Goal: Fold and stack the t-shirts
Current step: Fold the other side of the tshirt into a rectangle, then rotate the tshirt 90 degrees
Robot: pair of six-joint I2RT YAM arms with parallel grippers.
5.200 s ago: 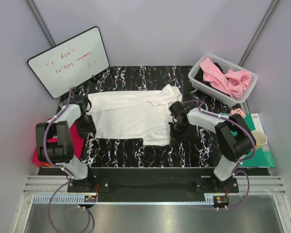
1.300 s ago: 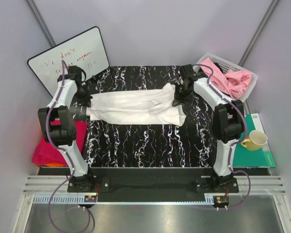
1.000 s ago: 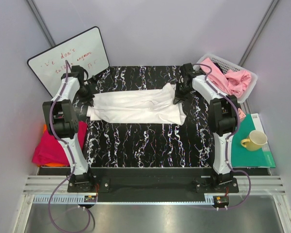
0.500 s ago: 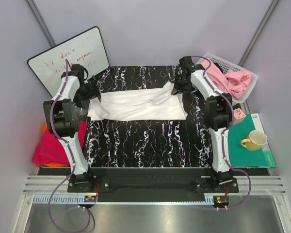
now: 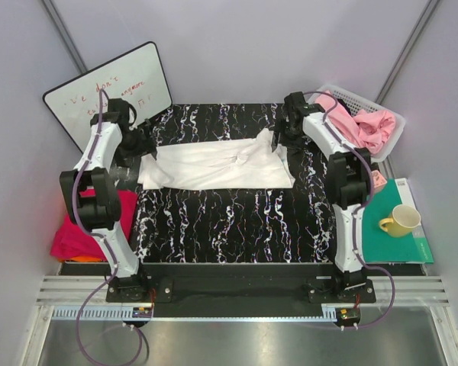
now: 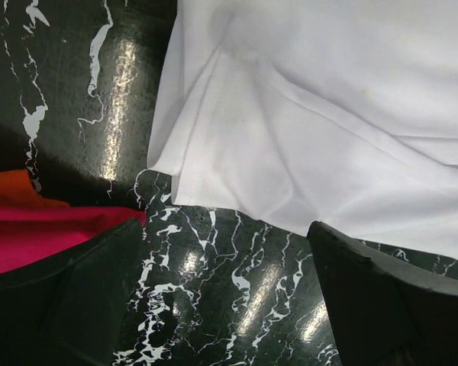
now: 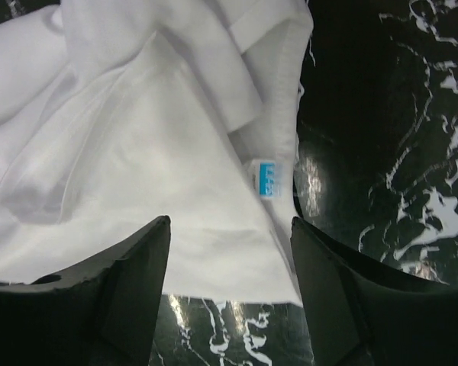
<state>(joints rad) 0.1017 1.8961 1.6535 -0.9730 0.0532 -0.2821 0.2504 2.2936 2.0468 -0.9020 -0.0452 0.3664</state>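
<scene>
Jaws spread wide on both: left gripper point(image 6: 225, 305) hangs over a hem corner of the white t-shirt point(image 6: 328, 130), right gripper point(image 7: 229, 297) over its blue-labelled collar.

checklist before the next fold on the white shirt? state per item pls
1. Left pincer open, holding nothing: ok.
2. Right pincer open, holding nothing: ok.
3. White t-shirt lies wholly on the table: ok.
4. Collar end smooth: not ok, cloth is bunched near the blue label.
5. Hem layers aligned: cannot tell, creases at the corner.
6. Stack spot: magenta-red shirt at the table's left edge, apart from the white one: ok.
</scene>
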